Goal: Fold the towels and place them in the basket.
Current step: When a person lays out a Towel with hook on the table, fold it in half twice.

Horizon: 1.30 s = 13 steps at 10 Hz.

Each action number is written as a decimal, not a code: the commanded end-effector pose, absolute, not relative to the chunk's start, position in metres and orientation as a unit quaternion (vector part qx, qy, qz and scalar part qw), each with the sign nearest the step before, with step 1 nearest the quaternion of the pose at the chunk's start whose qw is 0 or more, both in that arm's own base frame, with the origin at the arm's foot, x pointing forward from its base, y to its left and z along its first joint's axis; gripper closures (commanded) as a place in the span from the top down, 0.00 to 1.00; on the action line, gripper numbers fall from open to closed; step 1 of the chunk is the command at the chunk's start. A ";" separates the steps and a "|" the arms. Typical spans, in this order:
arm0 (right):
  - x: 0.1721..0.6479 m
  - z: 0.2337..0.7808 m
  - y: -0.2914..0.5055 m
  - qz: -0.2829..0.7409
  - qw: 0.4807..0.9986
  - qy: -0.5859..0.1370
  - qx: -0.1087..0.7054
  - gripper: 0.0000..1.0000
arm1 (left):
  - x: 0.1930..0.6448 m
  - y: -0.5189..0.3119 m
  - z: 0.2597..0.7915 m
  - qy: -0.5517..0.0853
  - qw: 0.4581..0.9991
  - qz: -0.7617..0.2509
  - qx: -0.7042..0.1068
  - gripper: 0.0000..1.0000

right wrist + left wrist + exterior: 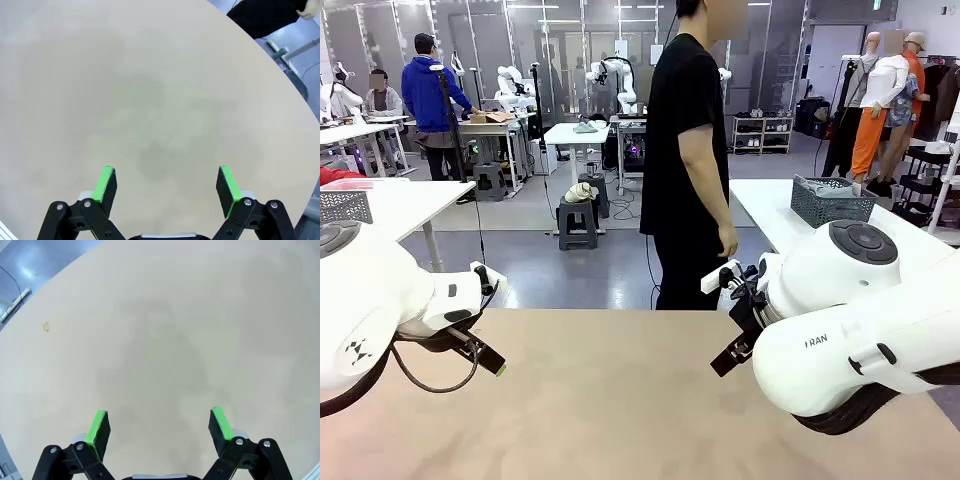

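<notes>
From the front, the left gripper (485,355) and right gripper (730,352) are seen poised over a smooth, matte tan table (620,400), and the dark, perforated, box-shaped basket (832,205) is set on a white table (765,205) well beyond the right gripper. In the left wrist view, flat green pads (99,424) are spread wide over the tabletop, nothing gripped. In the right wrist view, the pads (106,181) are likewise parted wide and empty.
</notes>
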State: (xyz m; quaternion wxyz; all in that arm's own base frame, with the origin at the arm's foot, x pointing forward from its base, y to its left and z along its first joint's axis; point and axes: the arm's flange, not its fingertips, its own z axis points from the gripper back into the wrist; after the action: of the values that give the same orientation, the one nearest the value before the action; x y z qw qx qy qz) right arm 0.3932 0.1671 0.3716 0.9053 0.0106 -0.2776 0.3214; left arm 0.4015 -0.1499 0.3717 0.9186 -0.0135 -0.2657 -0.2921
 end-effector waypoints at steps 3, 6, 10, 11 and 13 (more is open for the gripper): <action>0.393 0.372 0.167 0.321 0.905 -0.278 0.011 1.00 | 0.401 -0.150 0.372 -0.266 0.919 -0.292 -0.014 1.00; 0.393 0.372 0.167 0.321 0.905 -0.278 0.011 1.00 | 0.401 -0.150 0.372 -0.266 0.919 -0.292 -0.014 1.00; 0.393 0.372 0.167 0.321 0.905 -0.278 0.011 1.00 | 0.401 -0.150 0.372 -0.266 0.919 -0.292 -0.014 1.00; 0.393 0.372 0.167 0.321 0.905 -0.278 0.011 1.00 | 0.401 -0.150 0.372 -0.266 0.919 -0.292 -0.014 1.00; 0.394 0.377 0.159 0.323 0.903 -0.283 0.017 1.00 | 0.402 -0.145 0.381 -0.271 0.917 -0.293 -0.020 1.00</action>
State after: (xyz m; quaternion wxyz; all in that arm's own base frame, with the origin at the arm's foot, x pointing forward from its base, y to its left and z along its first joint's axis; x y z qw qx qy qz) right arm 0.3938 0.1657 0.3728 0.9052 0.0103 -0.2790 0.3204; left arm 0.4017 -0.1496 0.3733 0.9185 -0.0141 -0.2674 -0.2910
